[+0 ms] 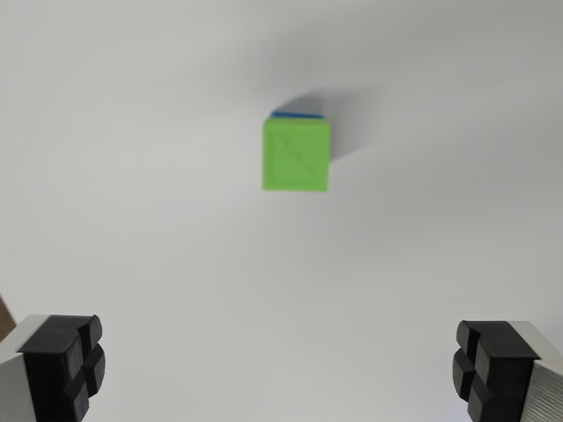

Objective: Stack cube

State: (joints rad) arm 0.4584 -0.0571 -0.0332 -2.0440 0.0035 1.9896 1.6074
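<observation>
The hand point(280, 369) is spread wide and empty, above a green cube point(296, 155) stacked squarely on a blue cube point(295, 114).

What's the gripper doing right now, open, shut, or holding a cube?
Gripper: open, jaws wide apart at the wrist view's bottom corners, holding nothing. The green plastic cube sits on a blue cube, clear of the jaws.

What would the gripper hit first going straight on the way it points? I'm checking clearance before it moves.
Probably bare white surface. The open gripper holds nothing; the green cube, on a blue cube, sits above the midpoint in view, seemingly off that line. Depth unclear.
</observation>
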